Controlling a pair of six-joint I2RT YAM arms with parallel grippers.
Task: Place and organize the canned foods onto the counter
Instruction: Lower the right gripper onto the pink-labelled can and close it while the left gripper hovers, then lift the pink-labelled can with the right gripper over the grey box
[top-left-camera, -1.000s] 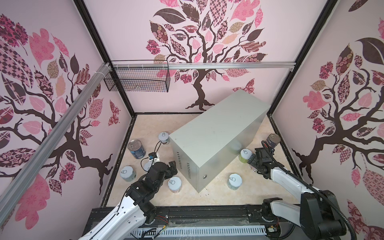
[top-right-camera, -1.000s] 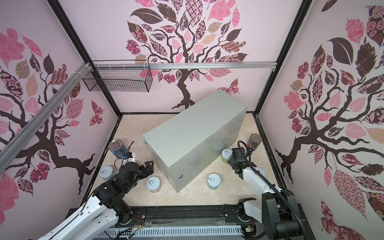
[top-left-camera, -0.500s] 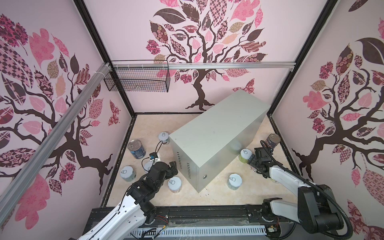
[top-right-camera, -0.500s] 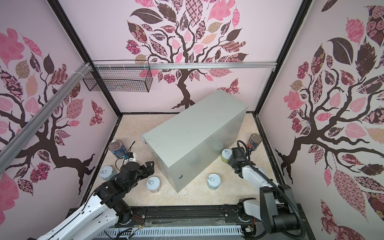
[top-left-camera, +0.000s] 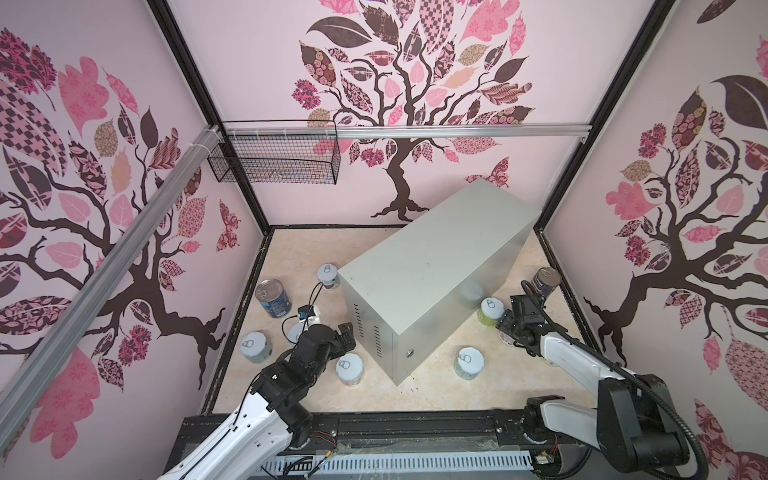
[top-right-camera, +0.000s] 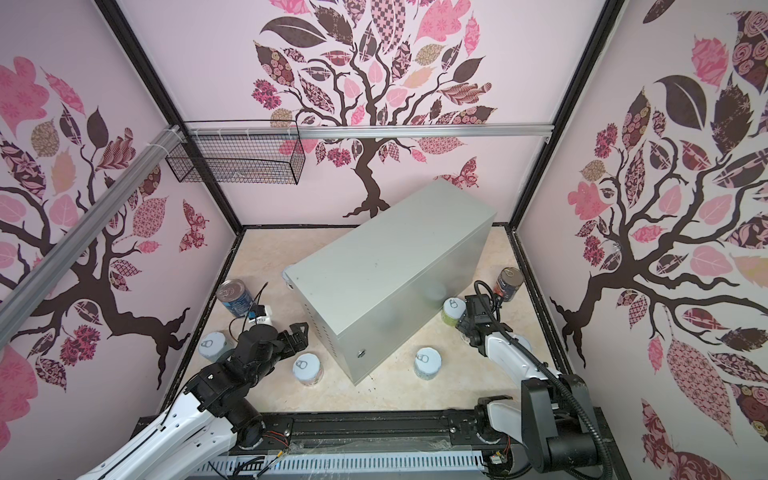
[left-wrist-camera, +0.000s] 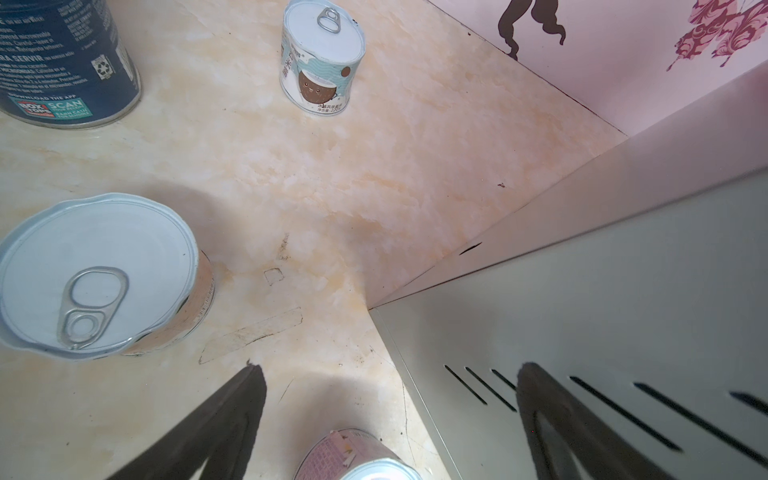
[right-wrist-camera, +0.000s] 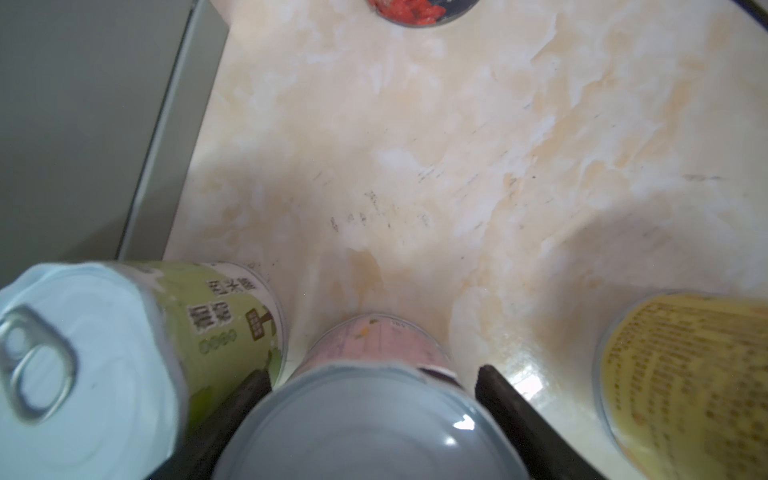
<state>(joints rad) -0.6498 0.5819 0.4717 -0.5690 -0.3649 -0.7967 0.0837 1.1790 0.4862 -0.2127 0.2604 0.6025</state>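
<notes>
pink can (right-wrist-camera: 374, 345) between right fingers (right-wrist-camera: 509, 415)

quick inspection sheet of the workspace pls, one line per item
surface: beige marbled floor, scuff marks.
job's things: grey counter, no can on top; blue can, tomato can, green can, coconut can, pink can and other short cans stand on the floor around it.
clutter: nothing seen.
end effectors: left end effector open, holding nothing, by the counter's vented end; right end effector has a finger on either side of the pink can, contact cannot be told.
cables: black lead loops off the left wrist camera; black hose along the right arm.
surroundings: pink tree-print walls; wire basket hung on an aluminium rail.
</notes>
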